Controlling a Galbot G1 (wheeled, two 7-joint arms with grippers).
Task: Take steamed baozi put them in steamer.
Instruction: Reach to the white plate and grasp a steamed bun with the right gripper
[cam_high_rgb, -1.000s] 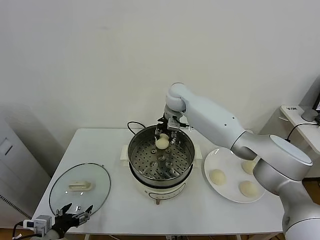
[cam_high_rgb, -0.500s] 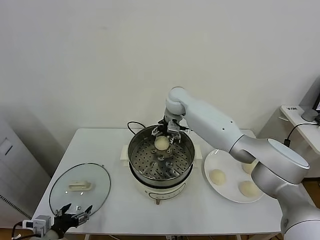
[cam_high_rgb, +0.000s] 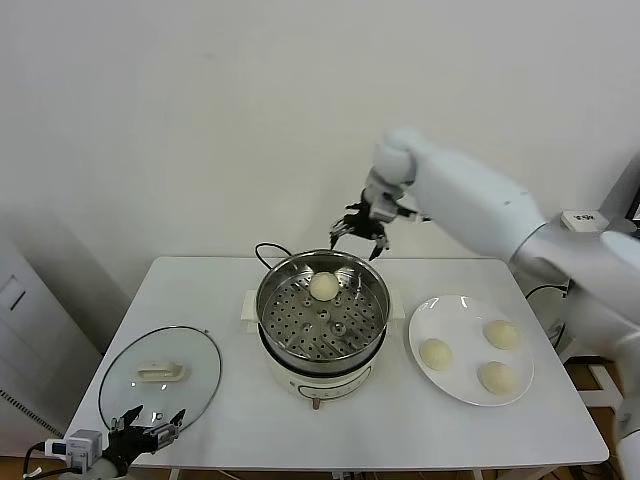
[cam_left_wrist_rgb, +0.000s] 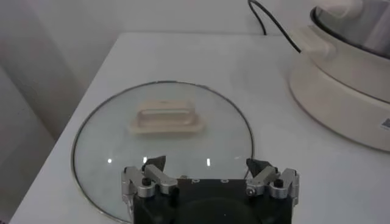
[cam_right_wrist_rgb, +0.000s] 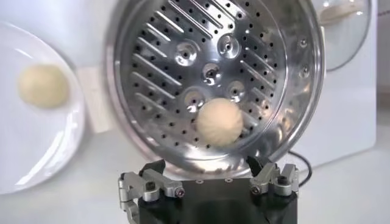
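One pale baozi (cam_high_rgb: 322, 286) lies in the shiny perforated steamer (cam_high_rgb: 322, 345) at its far side; it also shows in the right wrist view (cam_right_wrist_rgb: 219, 121), inside the steamer basket (cam_right_wrist_rgb: 152, 67). My right gripper (cam_high_rgb: 360, 228) is open and empty, raised above and behind the steamer's far rim. Three more baozi (cam_high_rgb: 435, 353), (cam_high_rgb: 501, 333), (cam_high_rgb: 496, 376) sit on the white plate (cam_high_rgb: 455, 391) to the right. One of them shows in the right wrist view (cam_right_wrist_rgb: 42, 86). My left gripper (cam_high_rgb: 148, 432) is open and parked at the table's near left corner.
A round glass lid (cam_high_rgb: 160, 375) with a cream handle lies flat at the front left, right before my left gripper (cam_left_wrist_rgb: 207, 167). The steamer's black cord (cam_high_rgb: 266, 250) runs behind it. A white wall stands close behind the table.
My right gripper has let go of the baozi in the steamer, opened, and lifted up and back to the right. The baozi stays at the far side of the basket.
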